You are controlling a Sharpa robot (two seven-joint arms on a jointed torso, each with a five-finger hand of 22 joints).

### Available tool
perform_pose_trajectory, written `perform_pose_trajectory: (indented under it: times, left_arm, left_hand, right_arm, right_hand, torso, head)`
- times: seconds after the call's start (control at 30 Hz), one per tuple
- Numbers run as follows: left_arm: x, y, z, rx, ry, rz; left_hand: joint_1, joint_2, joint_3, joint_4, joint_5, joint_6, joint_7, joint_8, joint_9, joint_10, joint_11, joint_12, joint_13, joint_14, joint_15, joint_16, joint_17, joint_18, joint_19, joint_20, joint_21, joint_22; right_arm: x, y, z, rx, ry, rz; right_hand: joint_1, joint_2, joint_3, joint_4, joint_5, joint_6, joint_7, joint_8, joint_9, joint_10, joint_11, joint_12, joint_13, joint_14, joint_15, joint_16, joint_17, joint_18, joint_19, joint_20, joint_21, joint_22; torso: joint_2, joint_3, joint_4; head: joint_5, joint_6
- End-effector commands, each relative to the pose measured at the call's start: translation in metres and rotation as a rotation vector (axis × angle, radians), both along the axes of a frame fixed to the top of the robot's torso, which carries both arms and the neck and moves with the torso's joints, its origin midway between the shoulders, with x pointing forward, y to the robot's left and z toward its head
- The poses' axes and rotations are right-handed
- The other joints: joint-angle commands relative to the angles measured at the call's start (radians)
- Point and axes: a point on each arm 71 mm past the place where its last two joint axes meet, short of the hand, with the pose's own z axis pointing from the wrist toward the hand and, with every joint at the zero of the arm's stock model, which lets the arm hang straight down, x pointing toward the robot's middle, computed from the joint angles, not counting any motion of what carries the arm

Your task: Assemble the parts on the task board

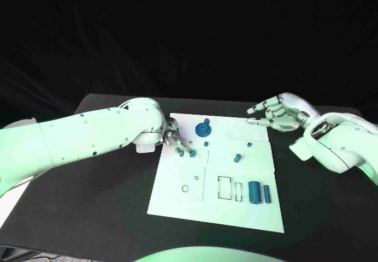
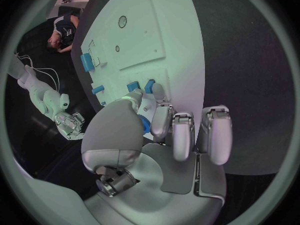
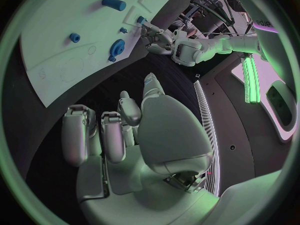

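Two smooth, glossy white arm shells with rounded joint housings and small dark screw holes, entering from the left and right edges of the frame. Ending in a silver left hand (image 1: 175,137) and a silver right hand (image 1: 276,113), metallic and segmented, with pale rounded finger pads (image 2: 215,135) and exposed dark joints at the palm base.

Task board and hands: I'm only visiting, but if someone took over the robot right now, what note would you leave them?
Left hand: over the far left of the task board, its fingers apparently pinching a small blue part.
Right hand: past the board's far right corner, curled, holding nothing.
On the board: a gear near the far edge, a peg mid-board, and two cylinders lying near right.
Left to do: the rectangular outlines beside the cylinders are unfilled, so most of the assembly seems to remain.
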Motion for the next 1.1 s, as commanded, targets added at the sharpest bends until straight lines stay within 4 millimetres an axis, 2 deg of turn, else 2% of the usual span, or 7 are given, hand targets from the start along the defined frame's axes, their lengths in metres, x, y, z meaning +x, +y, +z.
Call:
perform_pose_trajectory:
  times: [0.03,0.37,0.57,0.7,0.8,0.97,1.1]
  left_arm:
    - [-0.001,0.004,-0.002,-0.029,-0.019,0.037]
    - [0.001,0.012,0.012,-0.253,-0.124,0.152]
    - [0.002,0.012,0.019,-0.407,-0.177,0.188]
    - [0.005,0.010,0.025,-0.480,-0.241,0.190]
    - [0.007,0.004,0.030,-0.488,-0.328,0.125]
    - [0.005,-0.020,0.033,-0.472,-0.488,-0.100]
    - [0.001,-0.037,0.028,-0.444,-0.569,-0.248]
  left_hand:
    - [-0.007,0.007,-0.012,0.001,0.007,0.002,0.001,0.004,0.001,0.000,-0.001,-0.001,-0.005,0.105,-0.005,0.003,0.263,-0.012,0.086,-0.005,-0.006,0.227]
    - [-0.010,0.051,-0.026,0.000,0.008,-0.076,0.026,-0.025,-0.009,-0.060,0.018,-0.086,-0.094,0.105,0.004,0.003,0.263,0.008,0.050,0.001,-0.066,0.161]
    - [-0.006,0.031,-0.049,0.001,0.011,-0.157,0.062,-0.065,-0.047,-0.249,0.054,-0.360,-0.372,0.095,0.031,-0.017,0.234,0.056,-0.047,0.023,-0.241,-0.018]
    - [0.011,0.004,-0.115,0.002,0.012,-0.221,0.096,-0.082,-0.080,-0.363,0.084,-0.464,-0.472,0.025,0.057,-0.166,0.056,0.110,-0.170,0.048,-0.497,-0.256]
    - [0.126,0.003,-0.134,-0.021,0.010,-0.260,0.123,-0.101,-0.118,-0.443,0.108,-0.521,-0.518,-0.059,0.077,-0.339,-0.125,0.152,-0.280,0.068,-0.751,-0.481]
    - [0.422,0.017,-0.026,-0.109,0.006,-0.290,0.145,-0.191,-0.243,-0.555,0.135,-0.698,-0.679,-0.214,0.102,-0.641,-0.413,0.161,-0.313,0.092,-0.903,-0.593]
    - [0.510,-0.043,0.056,-0.141,0.006,-0.221,0.127,-0.294,-0.377,-0.502,0.131,-0.854,-0.861,-0.256,0.103,-0.782,-0.551,0.155,-0.297,0.095,-0.964,-0.641]
  right_arm:
    - [0.000,0.001,0.000,-0.006,-0.005,0.015]
    - [0.000,0.001,0.000,-0.007,-0.005,0.013]
    - [0.000,0.000,0.000,-0.007,-0.005,0.011]
    - [0.001,0.000,0.000,-0.007,-0.006,0.010]
    - [0.001,0.000,-0.001,-0.007,-0.006,0.009]
    - [0.001,0.000,-0.001,-0.007,-0.007,0.010]
    - [0.001,0.001,-0.001,-0.007,-0.007,0.012]
  right_hand:
    - [0.002,0.008,-0.004,-0.001,0.005,0.004,-0.003,0.007,0.001,-0.007,0.002,-0.006,-0.001,0.084,-0.002,-0.003,0.186,0.011,-0.004,-0.001,-0.006,-0.001]
    - [0.002,0.008,-0.004,-0.001,0.005,0.004,-0.003,0.007,0.001,-0.007,0.002,-0.006,-0.001,0.084,-0.002,-0.003,0.186,0.011,-0.004,-0.001,-0.006,-0.001]
    - [0.002,0.008,-0.005,-0.001,0.005,0.003,-0.003,0.006,0.001,-0.007,0.002,-0.007,-0.002,0.084,-0.002,-0.003,0.186,0.011,-0.004,-0.001,-0.006,-0.002]
    - [0.002,0.008,-0.005,-0.001,0.005,0.003,-0.003,0.006,0.001,-0.007,0.002,-0.007,-0.002,0.084,-0.002,-0.003,0.186,0.011,-0.004,-0.001,-0.006,-0.002]
    - [0.002,0.008,-0.005,-0.001,0.005,0.003,-0.003,0.006,0.001,-0.007,0.002,-0.007,-0.002,0.084,-0.002,-0.003,0.186,0.011,-0.004,-0.001,-0.006,-0.002]
    - [0.002,0.008,-0.005,-0.001,0.005,0.003,-0.003,0.006,0.001,-0.007,0.002,-0.007,-0.002,0.084,-0.002,-0.003,0.186,0.011,-0.004,-0.001,-0.006,-0.002]
    - [0.002,0.008,-0.006,-0.001,0.006,0.003,-0.003,0.006,0.001,-0.009,0.002,-0.008,-0.004,0.084,-0.002,-0.004,0.185,0.012,-0.005,-0.001,-0.007,-0.003]
  torso:
    - [0.000,-0.0001,0.0002]
    - [0.000,-0.0001,-0.0001]
    - [0.000,-0.0001,-0.0012]
    - [0.000,-0.0002,-0.0007]
    - [0.001,0.0002,0.0006]
    - [0.001,-0.0010,0.0002]
    - [0.001,-0.0004,-0.0011]
  head:
    - [0.000,0.001]
    - [-0.004,0.005]
    - [-0.007,0.007]
    - [-0.008,0.009]
    - [-0.011,0.011]
    - [-0.020,0.018]
    - [-0.025,0.021]
